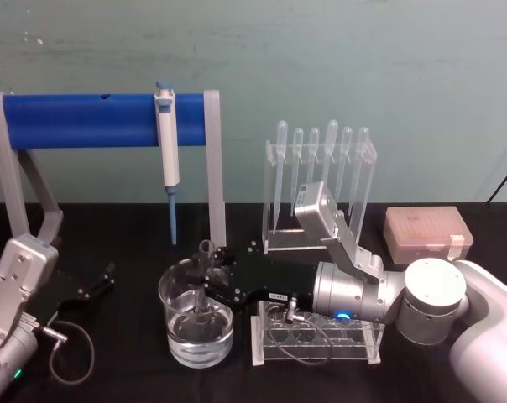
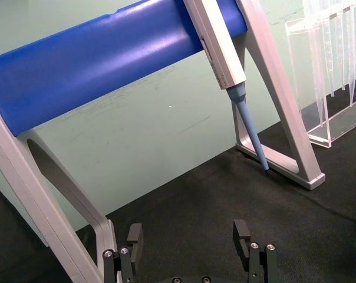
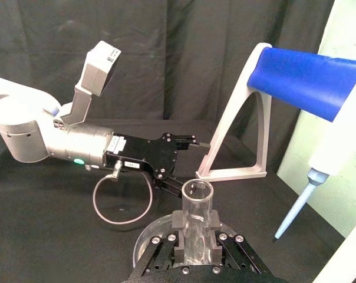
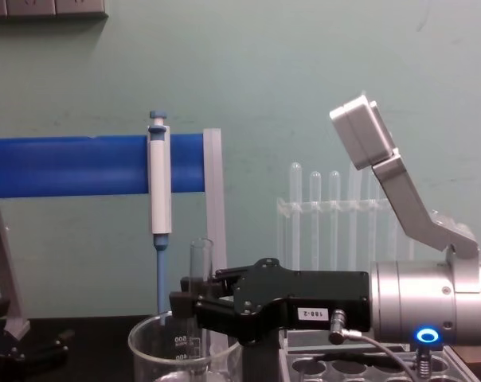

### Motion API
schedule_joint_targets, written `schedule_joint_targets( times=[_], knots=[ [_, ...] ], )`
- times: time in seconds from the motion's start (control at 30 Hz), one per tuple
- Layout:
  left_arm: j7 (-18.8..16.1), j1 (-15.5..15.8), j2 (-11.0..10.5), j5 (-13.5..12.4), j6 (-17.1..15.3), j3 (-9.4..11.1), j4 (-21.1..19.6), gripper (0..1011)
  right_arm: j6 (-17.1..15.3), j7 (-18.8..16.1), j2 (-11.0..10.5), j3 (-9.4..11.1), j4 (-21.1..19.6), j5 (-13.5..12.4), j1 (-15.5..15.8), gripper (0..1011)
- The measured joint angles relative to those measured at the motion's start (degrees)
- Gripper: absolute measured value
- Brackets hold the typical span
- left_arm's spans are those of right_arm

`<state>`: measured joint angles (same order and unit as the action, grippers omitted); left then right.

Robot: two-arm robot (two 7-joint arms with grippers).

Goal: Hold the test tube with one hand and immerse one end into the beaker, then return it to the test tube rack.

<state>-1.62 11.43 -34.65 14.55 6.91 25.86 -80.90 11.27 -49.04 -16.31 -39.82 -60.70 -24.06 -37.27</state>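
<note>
Lower centre, the right claw (image 1: pixel 205 284) clamps the test tube (image 1: pixel 206 256) upright in the beaker (image 1: pixel 171 336). Any tilt risks knocking glass on the rim. The left claw (image 2: pixel 188 231) rests parted at lower left.

Black right gripper (image 1: pixel 205 281) meets silver, blue-lit wrist (image 1: pixel 354 292).

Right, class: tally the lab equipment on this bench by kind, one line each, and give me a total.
test tube: 1
beaker: 1
micropipette: 1
plastic pipettes: 6
test tube rack: 1
pipette rack: 1
blue stand: 1
tip box: 1
Total: 13
</note>
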Motion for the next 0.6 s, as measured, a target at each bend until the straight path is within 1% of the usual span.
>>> schedule_joint_targets(
  times=[0.6],
  knots=[
    [0.00,0.00,0.00,0.00,0.00,0.00,0.00,1000,-0.06,-0.10,-0.03,0.10,-0.26,-0.13,0.06,225]
  ],
)
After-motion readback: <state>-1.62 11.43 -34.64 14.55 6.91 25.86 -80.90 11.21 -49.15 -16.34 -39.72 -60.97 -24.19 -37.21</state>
